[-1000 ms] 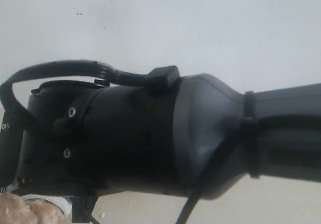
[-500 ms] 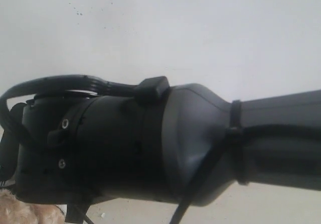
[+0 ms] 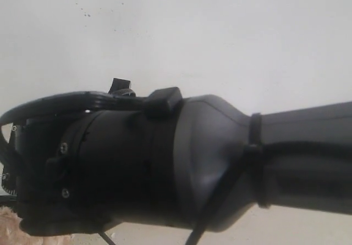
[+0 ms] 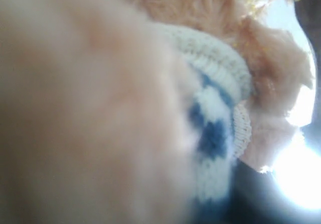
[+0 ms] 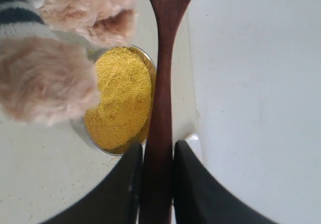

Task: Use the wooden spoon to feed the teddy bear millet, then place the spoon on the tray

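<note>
My right gripper (image 5: 158,151) is shut on the handle of the dark wooden spoon (image 5: 165,58). The spoon's oval bowl reaches past the edge of the right wrist view, close to the teddy bear's fuzzy paws (image 5: 45,83). Under the spoon sits the steel bowl (image 5: 80,131), heaped with yellow millet (image 5: 120,98). A rounded corner of the white tray (image 5: 193,139) shows beside the fingers. The left wrist view is filled by the bear's fur (image 4: 210,13) and striped shirt (image 4: 215,128), pressed so close that the left gripper's jaws are hidden.
A dark arm (image 3: 165,162) with a black cable fills most of the exterior view in front of a white wall (image 3: 220,31). A scrap of bear fur (image 3: 11,220) shows under it. The pale tabletop (image 5: 40,184) carries scattered grains.
In the exterior view the dark arm has shifted left and a little lower, with its wrist turned, and it covers more of the bear's fur than before.
</note>
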`<action>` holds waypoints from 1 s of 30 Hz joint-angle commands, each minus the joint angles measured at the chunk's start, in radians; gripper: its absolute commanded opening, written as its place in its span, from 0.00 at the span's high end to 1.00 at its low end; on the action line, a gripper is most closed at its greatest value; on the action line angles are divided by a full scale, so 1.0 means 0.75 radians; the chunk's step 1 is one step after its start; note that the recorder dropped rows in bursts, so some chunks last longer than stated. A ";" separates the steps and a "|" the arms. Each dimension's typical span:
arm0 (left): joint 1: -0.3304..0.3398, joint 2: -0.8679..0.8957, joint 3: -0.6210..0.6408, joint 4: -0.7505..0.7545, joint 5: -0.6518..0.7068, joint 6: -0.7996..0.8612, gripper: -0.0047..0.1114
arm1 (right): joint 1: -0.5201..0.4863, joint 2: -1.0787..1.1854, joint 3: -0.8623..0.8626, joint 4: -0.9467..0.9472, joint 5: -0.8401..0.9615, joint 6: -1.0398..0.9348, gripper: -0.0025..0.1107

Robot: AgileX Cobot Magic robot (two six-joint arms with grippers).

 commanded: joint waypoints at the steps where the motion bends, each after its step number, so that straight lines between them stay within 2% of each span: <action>1: -0.002 -0.005 0.004 -0.015 0.047 0.011 0.93 | 0.039 -0.002 0.002 -0.075 0.022 0.024 0.98; 5: -0.002 -0.005 0.004 -0.014 0.047 0.020 0.93 | 0.055 -0.002 0.002 -0.068 0.016 0.018 0.98; 8: -0.002 -0.005 0.004 -0.009 0.047 0.020 0.93 | 0.052 -0.012 0.002 -0.073 -0.008 0.113 0.98; 12: -0.002 -0.005 0.004 -0.013 0.047 0.022 0.93 | 0.052 -0.012 0.002 -0.039 0.009 0.021 0.98; 22: -0.002 -0.005 0.004 -0.030 0.047 0.022 0.93 | -0.007 -0.153 0.002 0.036 -0.040 0.178 0.98; 25: -0.002 -0.005 0.004 -0.033 0.047 0.022 0.93 | -0.081 -0.217 0.002 0.220 -0.043 0.064 0.98; 30: -0.002 -0.005 0.004 -0.018 0.047 0.022 0.93 | -0.295 -0.315 0.002 0.744 -0.018 -0.259 0.98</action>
